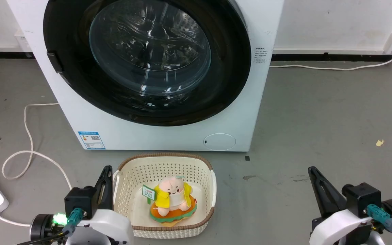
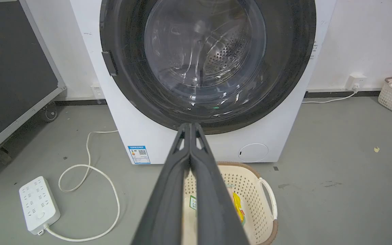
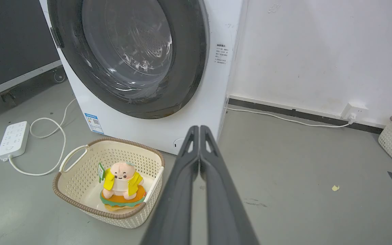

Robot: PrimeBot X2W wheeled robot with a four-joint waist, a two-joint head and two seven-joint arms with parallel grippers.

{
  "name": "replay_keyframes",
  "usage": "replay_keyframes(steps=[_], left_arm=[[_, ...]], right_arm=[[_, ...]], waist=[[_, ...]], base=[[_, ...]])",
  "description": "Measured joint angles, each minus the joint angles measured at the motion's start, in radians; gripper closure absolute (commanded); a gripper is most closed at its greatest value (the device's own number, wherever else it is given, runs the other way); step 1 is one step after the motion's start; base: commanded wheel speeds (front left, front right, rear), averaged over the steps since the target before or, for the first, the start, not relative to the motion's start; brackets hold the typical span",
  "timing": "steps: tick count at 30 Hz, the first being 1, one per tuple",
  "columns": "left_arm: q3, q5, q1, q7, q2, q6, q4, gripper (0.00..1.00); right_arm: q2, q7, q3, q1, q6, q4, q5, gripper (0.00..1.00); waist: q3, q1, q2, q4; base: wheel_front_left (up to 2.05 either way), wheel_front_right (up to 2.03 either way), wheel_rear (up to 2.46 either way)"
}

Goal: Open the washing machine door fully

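Right gripper [image 3: 200, 128], jaws together, points at the washing machine [image 3: 216, 102]; washing machine door [image 3: 190, 61] sits closed

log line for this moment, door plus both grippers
washing machine door: closed | left gripper: shut, empty, beside basket | right gripper: shut, empty, clear of door | task: not started

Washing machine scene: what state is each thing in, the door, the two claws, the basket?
Door: shut against the machine.
Flap: closed.
Left gripper: shut, empty.
Right gripper: shut, empty.
Basket: upright on the floor, holding a toy.
Toy: sitting upright in the basket.
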Motion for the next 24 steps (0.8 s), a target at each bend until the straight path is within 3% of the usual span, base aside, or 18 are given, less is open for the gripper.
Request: replay_keyframes(steps=[24], left_arm=[[0.000,0.000,0.000,0.000,0.000,0.000,0.000,1.00]], right_arm=[[0.000,0.000,0.000,0.000,0.000,0.000,0.000,1.00]], waist=[[0.000,0.0000,0.0000,0.000]], base=[[0.00,0.00,0.00]])
